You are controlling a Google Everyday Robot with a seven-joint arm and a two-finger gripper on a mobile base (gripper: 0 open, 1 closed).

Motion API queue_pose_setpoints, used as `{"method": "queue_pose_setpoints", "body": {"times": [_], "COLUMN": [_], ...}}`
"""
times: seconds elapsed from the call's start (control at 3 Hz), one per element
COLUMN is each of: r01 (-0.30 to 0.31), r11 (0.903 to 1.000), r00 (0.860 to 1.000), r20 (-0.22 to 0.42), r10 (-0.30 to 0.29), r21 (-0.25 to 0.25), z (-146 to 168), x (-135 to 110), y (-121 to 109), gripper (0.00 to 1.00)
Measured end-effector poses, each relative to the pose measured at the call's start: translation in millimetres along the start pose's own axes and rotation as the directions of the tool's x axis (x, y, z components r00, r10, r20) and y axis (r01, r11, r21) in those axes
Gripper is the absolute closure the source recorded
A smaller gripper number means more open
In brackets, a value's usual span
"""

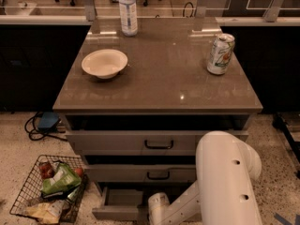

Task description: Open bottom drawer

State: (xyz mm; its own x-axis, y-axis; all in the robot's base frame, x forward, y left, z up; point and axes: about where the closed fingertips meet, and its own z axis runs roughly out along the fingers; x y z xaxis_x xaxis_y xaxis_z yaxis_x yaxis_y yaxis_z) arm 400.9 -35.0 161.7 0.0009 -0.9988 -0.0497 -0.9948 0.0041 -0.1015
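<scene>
The cabinet has three light-grey drawers. The bottom drawer [117, 204] is pulled out part way, and its plain grey tray shows at the left. Its handle is hidden behind my arm. My white arm [227, 182] reaches down from the right across the cabinet's front. The gripper [150, 215] is at the end of the arm, low against the bottom drawer's front near the lower frame edge. The middle drawer [140, 173] and top drawer [140, 142] stand slightly out, with black bar handles.
On the cabinet top [159, 78] stand a cream bowl [104, 63], a water bottle [128, 11] and a drink can [220, 54]. A wire basket [47, 191] of snack packs sits on the floor at the left. A cable and plug [44, 123] lie behind it.
</scene>
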Motion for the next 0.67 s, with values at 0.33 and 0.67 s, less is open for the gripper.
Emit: {"method": "queue_pose_setpoints", "body": {"times": [0.33,0.67], "r01": [-0.015,-0.017], "r11": [0.9997,0.9997], "r00": [1.0,1.0], "r20": [-0.012,-0.014], "r10": [0.015,0.017], "r21": [0.017,0.019], "z": [-5.6,-1.5], "x": [2.7,3.3], "y": [13.9,16.4], "gripper": [1.0,1.0]}}
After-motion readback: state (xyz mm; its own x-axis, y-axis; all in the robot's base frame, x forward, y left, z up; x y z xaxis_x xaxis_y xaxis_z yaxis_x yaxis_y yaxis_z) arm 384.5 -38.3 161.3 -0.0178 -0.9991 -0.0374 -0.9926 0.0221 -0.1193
